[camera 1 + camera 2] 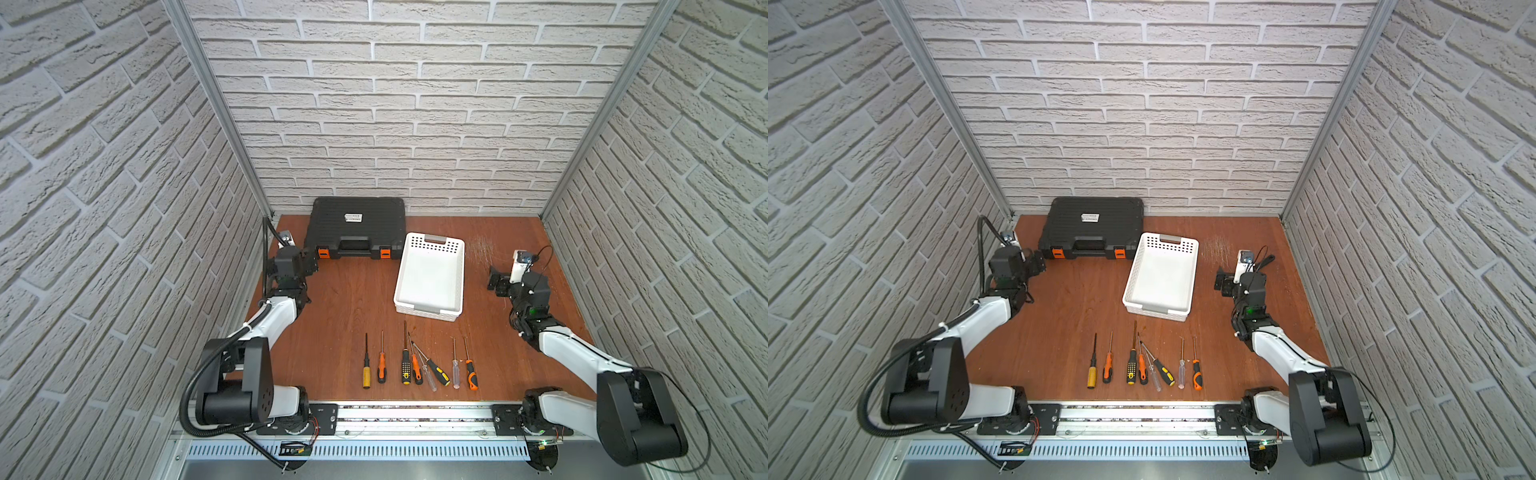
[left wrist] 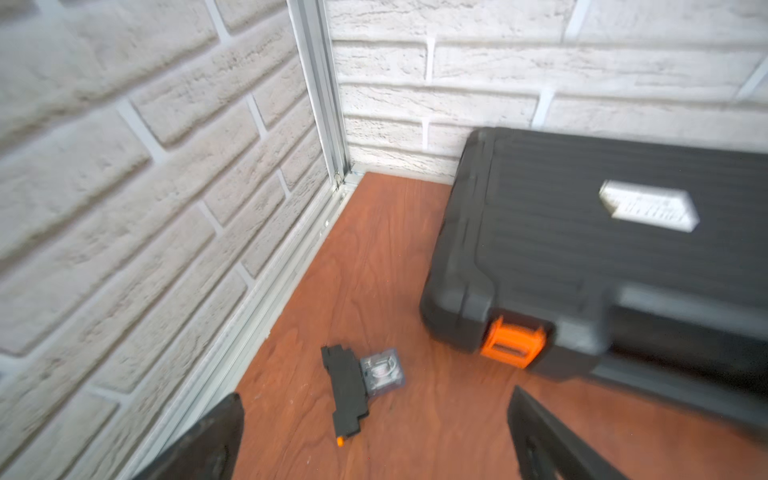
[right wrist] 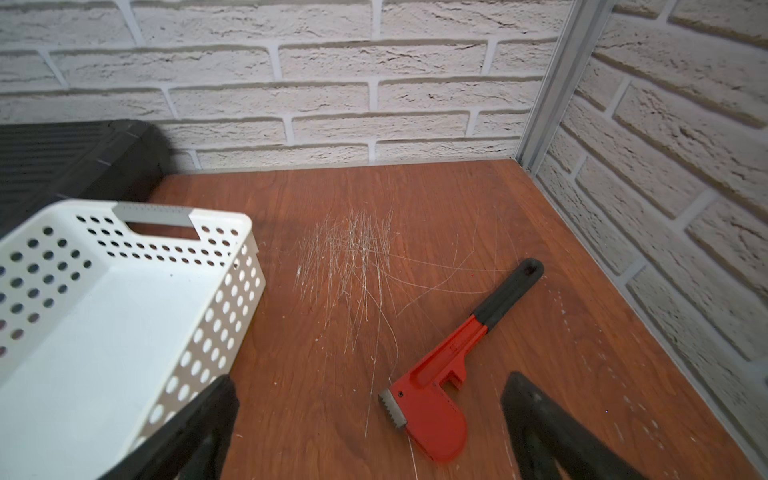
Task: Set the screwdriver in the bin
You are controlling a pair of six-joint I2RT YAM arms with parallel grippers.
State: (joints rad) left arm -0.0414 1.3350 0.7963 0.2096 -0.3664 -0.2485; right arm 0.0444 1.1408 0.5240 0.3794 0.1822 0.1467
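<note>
A row of screwdrivers lies on the wooden table near its front edge, handles toward the robot and shafts pointing at the bin. The white perforated basket stands empty just beyond their tips, beside the black tool case.

Neither arm is near them. The left gripper hangs by the case's corner with its jaws spread wide and nothing between them. The right gripper is likewise spread and empty, low over a red pipe wrench on the bin's far side.

Any of these tools should be light and rigid, with no give and nothing fragile. The thin steel shafts look slick and too narrow to pinch surely, so the handle is the place to grip, from above and across its width near the middle. The rubbery orange, black and yellow grips should hold better than the clear plastic ones, which probably slide. Round handles may roll when nudged.

The four middle drivers crowd together with shafts crossing, and a wide jaw could snag a neighbour there. The orange-and-black screwdriver at the right end lies apart from its neighbour — likely the easiest pick for the right arm.
</note>
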